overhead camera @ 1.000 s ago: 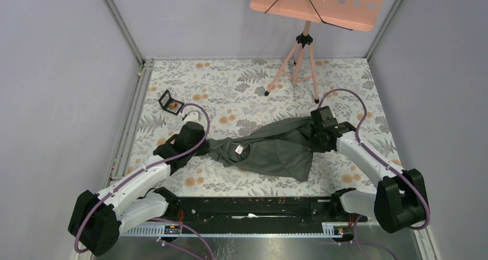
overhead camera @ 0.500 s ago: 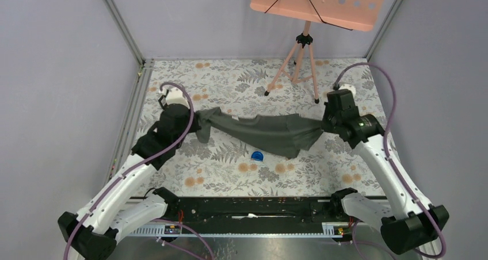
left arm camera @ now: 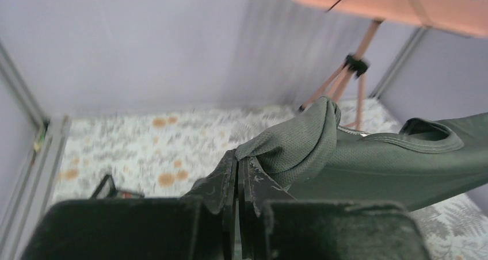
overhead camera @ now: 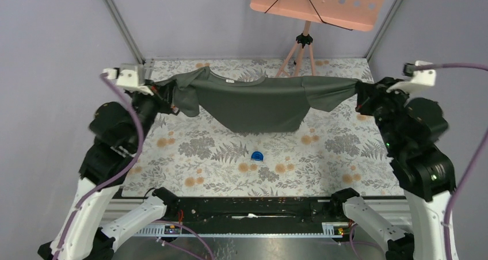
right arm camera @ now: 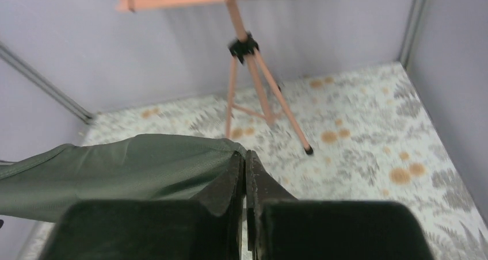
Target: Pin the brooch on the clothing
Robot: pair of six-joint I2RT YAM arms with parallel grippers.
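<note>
The dark grey-green T-shirt (overhead camera: pixel 253 102) hangs spread in the air between my two grippers, high above the table, with its neck label at the top. My left gripper (overhead camera: pixel 165 96) is shut on the shirt's left sleeve, which shows as bunched cloth (left arm camera: pixel 299 145) at the fingertips of that gripper (left arm camera: pixel 239 159). My right gripper (overhead camera: pixel 359 96) is shut on the right sleeve edge, seen in the right wrist view (right arm camera: pixel 126 168) at the tips of that gripper (right arm camera: pixel 243 155). The brooch does not show clearly in any view.
A small blue curved object (overhead camera: pixel 257 155) lies on the floral table under the shirt. A pink music stand (overhead camera: pixel 304 41) stands at the back. A small black case (left arm camera: pixel 109 188) lies blurred at the lower left of the left wrist view.
Both arms rose and spread apart, lifting the shirt off the table and stretching it flat in the air. The blue object came into view as the shirt left the table.
</note>
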